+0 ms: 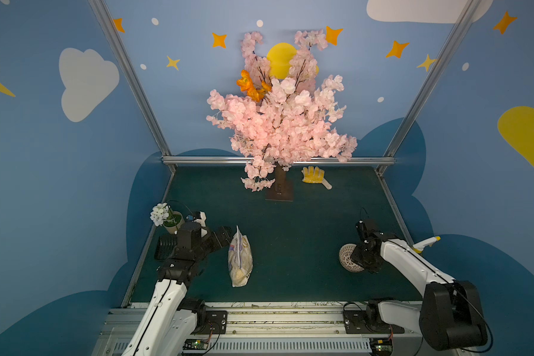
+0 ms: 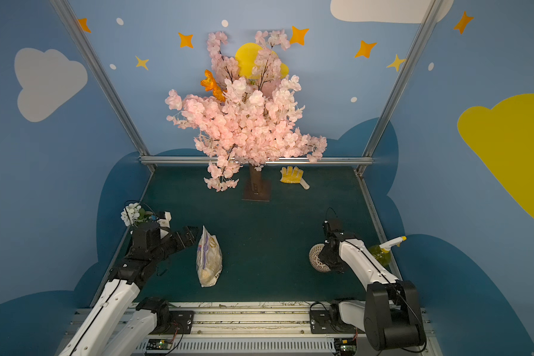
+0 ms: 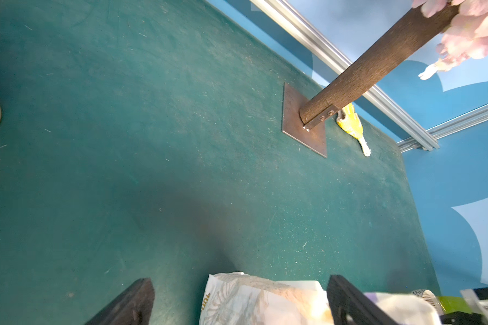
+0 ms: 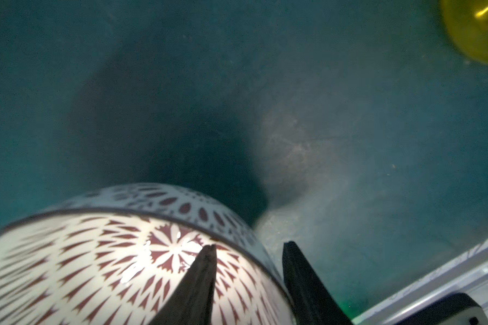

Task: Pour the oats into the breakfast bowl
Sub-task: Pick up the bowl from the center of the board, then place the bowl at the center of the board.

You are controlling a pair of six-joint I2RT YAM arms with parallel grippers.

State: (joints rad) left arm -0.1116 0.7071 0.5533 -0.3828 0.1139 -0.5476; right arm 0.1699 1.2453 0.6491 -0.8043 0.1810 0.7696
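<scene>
Though unclear from above, right gripper (image 4: 248,247) jaws apart astride breakfast bowl (image 4: 96,267) rim; left gripper (image 3: 240,280) agape.

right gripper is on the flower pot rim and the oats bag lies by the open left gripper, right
Wrong vessel: in the right wrist view the right gripper straddles the rim of the breakfast bowl. The rest holds.

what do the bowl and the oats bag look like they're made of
Bowl: likely glazed ceramic, glossy white with dark red print; sharp light glints on its surface. Bag: thin soft plastic, partly clear; it crinkles and pale flakes show through.
</scene>
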